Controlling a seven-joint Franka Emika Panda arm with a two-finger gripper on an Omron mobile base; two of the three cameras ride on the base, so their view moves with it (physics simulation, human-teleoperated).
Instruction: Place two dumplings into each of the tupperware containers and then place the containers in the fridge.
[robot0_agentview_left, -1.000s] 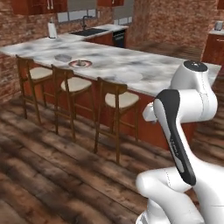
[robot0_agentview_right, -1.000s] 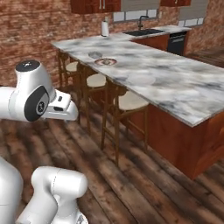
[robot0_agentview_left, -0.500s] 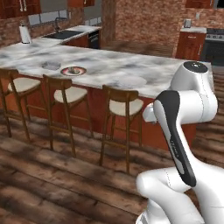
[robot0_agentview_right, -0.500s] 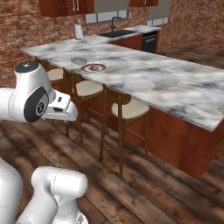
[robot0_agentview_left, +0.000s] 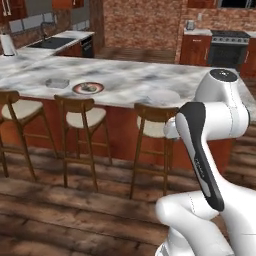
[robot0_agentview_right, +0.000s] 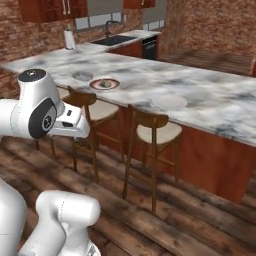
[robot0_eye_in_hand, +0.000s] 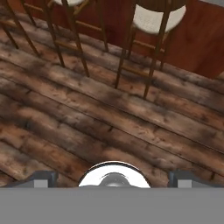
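Note:
Small brownish dumplings (robot0_agentview_left: 88, 88) (robot0_agentview_right: 105, 83) lie on a round black red-rimmed plate (robot0_agentview_left: 80, 91) (robot0_agentview_right: 114, 85) on the marble island counter. A small grey tupperware container (robot0_agentview_left: 57, 83) (robot0_agentview_right: 82, 76) stands just left of the plate. A second, paler container (robot0_agentview_left: 164, 96) (robot0_agentview_right: 169, 102) sits further right, near the counter's front edge. My gripper (robot0_eye_in_hand: 113, 178) is open with nothing between its fingertips (robot0_eye_in_hand: 43, 177). It points down at the wooden floor, well short of the counter. The fridge is out of view.
Three wooden bar stools (robot0_agentview_left: 152, 127) (robot0_agentview_right: 156, 131) (robot0_eye_in_hand: 157, 19) stand along the counter's near side, between me and the counter. A sink (robot0_agentview_right: 117, 39) and paper towel roll (robot0_agentview_right: 69, 39) are on the far counter, and an oven (robot0_agentview_left: 227, 47) is at the back right.
The whole scene has shifted: the base has moved, so the island counter and stools now appear more head-on and nearer. The arm keeps its pose and the gripper stays open.

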